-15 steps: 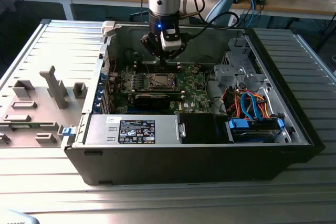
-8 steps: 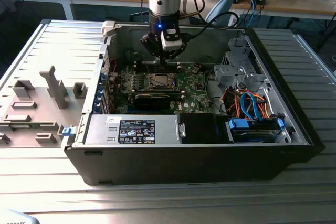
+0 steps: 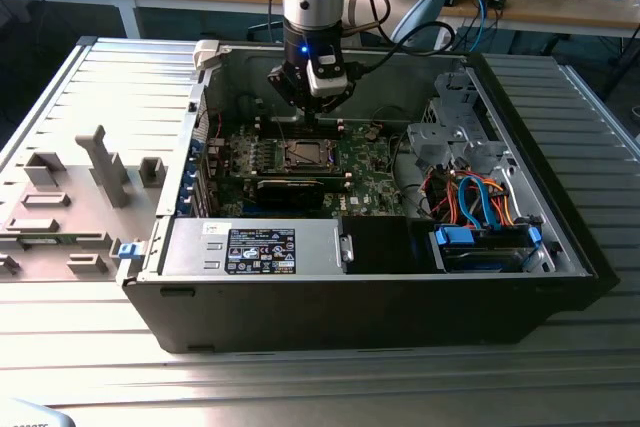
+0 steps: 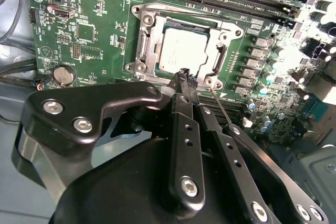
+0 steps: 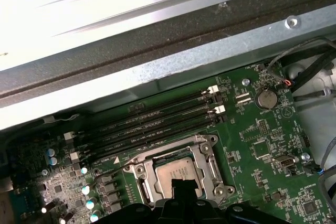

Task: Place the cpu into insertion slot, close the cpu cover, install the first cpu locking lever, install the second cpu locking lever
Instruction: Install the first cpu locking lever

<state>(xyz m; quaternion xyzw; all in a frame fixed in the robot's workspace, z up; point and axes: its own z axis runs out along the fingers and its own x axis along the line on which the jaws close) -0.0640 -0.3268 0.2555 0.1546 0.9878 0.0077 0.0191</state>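
Note:
The cpu (image 4: pixel 184 51) (image 5: pixel 177 173) lies flat in the insertion slot (image 3: pixel 305 154) on the green board. The cpu cover (image 4: pixel 143 45) (image 5: pixel 207 157), a silver frame, lies down around the chip. My gripper (image 4: pixel 184 75) (image 5: pixel 181 184) (image 3: pixel 311 113) hangs just above the socket's edge, its black fingers shut together with nothing between them. A thin wire locking lever (image 4: pixel 220 107) sticks up and away from the socket's corner. The gripper's own body hides part of the socket in both wrist views.
Black memory slots (image 5: pixel 152 121) lie beside the socket. A long black card (image 3: pixel 290 189) and a labelled power supply box (image 3: pixel 260 247) sit nearer the case front. Drive bays with orange and blue cables (image 3: pixel 480 207) fill the exterior view's right. The case wall (image 5: pixel 157 61) is close behind.

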